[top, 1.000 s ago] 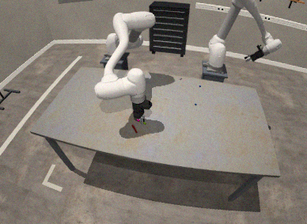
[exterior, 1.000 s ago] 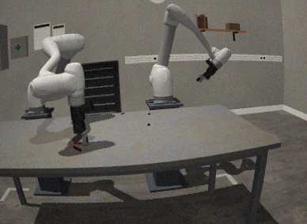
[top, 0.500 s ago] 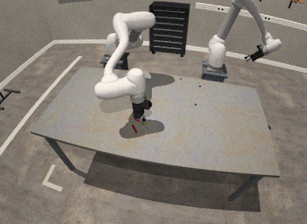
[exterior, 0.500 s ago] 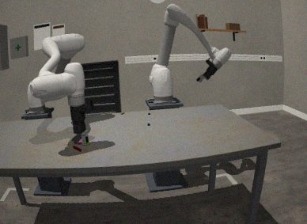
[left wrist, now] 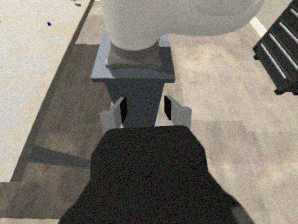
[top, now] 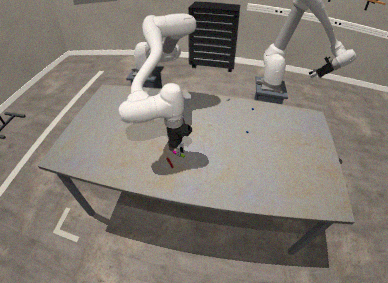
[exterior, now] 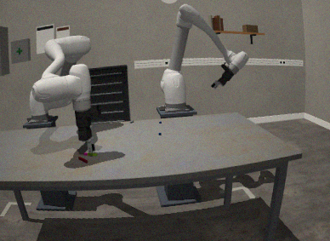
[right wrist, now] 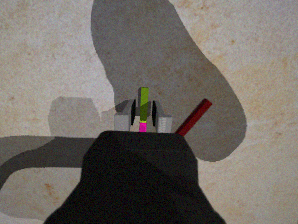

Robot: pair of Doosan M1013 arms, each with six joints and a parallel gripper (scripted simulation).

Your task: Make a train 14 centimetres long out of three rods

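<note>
A lime rod [top: 183, 155] [exterior: 93, 154] [right wrist: 144, 100] lies flat on the table. A magenta rod [top: 175, 152] [exterior: 86, 154] [right wrist: 143, 128] is in line with it; their ends look touching or almost touching in the right wrist view. The magenta rod's other end is hidden by the gripper body. A red rod [top: 170, 163] [exterior: 82, 159] [right wrist: 195, 117] lies apart, at an angle to them. My right gripper [right wrist: 144, 107] is partly open low over the lime rod, a finger on each side with gaps. My left gripper [top: 313, 74] [exterior: 214, 84] [left wrist: 145, 104] is open and empty, raised beyond the table.
Two small blue rods [top: 252, 109] [top: 247, 132] [exterior: 160, 123] [exterior: 160, 134] lie apart toward the left arm. A small grey piece [top: 228, 99] [exterior: 132, 122] lies near the table's back edge. The dark drawer cabinet [top: 214, 36] stands behind the table.
</note>
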